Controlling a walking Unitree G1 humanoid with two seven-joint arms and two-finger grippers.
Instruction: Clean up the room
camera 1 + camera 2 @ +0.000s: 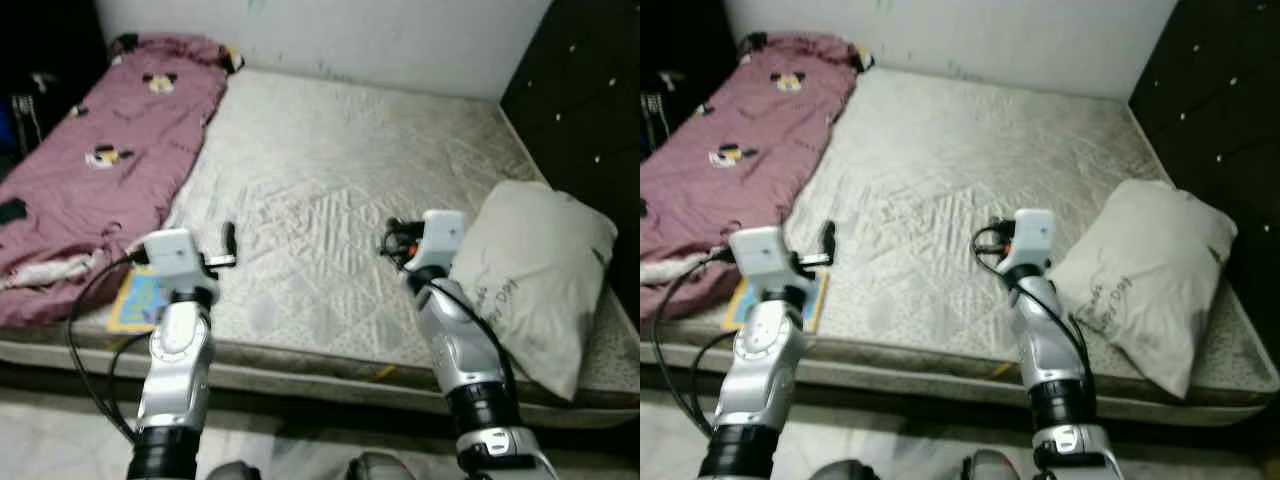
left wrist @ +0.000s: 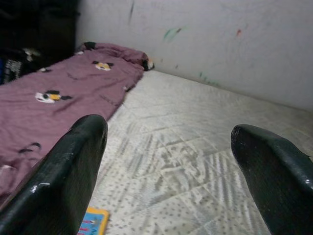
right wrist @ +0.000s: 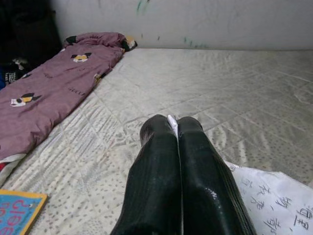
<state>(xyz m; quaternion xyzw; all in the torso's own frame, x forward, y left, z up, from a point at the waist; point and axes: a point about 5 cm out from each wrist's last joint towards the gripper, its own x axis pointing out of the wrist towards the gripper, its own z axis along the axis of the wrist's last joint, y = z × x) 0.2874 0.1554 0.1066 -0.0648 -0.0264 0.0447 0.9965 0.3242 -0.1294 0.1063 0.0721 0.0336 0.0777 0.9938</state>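
At a bare mattress (image 1: pixel 340 200), the left gripper (image 2: pixel 171 161) hovers spread wide, empty, perhaps readied for the book (image 1: pixel 138 298) at lower left. The right gripper (image 3: pixel 171 147) is pinched closed beside the pillow (image 1: pixel 530 270); the blanket (image 1: pixel 100 170) sprawls upper left.
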